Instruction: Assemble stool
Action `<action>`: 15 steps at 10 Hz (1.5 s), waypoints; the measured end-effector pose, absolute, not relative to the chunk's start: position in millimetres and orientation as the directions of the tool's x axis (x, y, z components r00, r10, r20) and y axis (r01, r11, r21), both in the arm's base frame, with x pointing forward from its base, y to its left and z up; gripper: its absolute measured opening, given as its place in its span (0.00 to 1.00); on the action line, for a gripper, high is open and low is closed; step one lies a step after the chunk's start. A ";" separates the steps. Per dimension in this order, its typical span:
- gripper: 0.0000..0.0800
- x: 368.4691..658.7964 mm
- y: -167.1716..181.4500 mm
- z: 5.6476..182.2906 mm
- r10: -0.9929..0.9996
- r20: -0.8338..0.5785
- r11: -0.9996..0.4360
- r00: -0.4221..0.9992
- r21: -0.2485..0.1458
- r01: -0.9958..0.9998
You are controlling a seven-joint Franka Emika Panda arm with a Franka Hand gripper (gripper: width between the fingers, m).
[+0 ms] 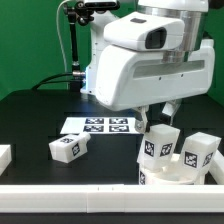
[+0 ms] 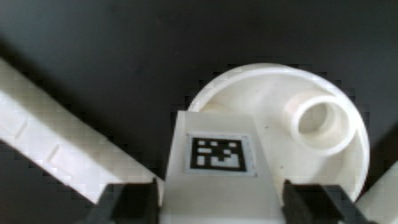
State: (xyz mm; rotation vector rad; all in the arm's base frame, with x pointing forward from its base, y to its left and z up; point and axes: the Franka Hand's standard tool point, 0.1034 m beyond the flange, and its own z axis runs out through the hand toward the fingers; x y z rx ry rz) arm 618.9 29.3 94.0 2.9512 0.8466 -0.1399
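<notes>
The gripper [image 2: 226, 205] clamps a white tagged leg [image 2: 217, 150] over the round seat [image 2: 285, 85], at the table's [image 1: 30, 120] near corner, exterior view's right. Probably light, stiff, slippery plastic; grip flat sides.

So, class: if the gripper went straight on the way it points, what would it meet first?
The white blocky plastic leg with the square tag, right between the jaws, above the round white plastic seat. The gap to it is unclear.
</notes>
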 end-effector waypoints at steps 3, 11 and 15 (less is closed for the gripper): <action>0.42 618.8 29.7 93.9 0.369 -0.097 -0.925 0.924 0.058 0.375; 0.42 619.9 47.9 92.2 -0.541 0.016 -0.841 0.841 0.003 -0.541; 0.42 622.7 60.5 92.0 -0.853 -0.017 -0.520 0.522 -0.060 -0.852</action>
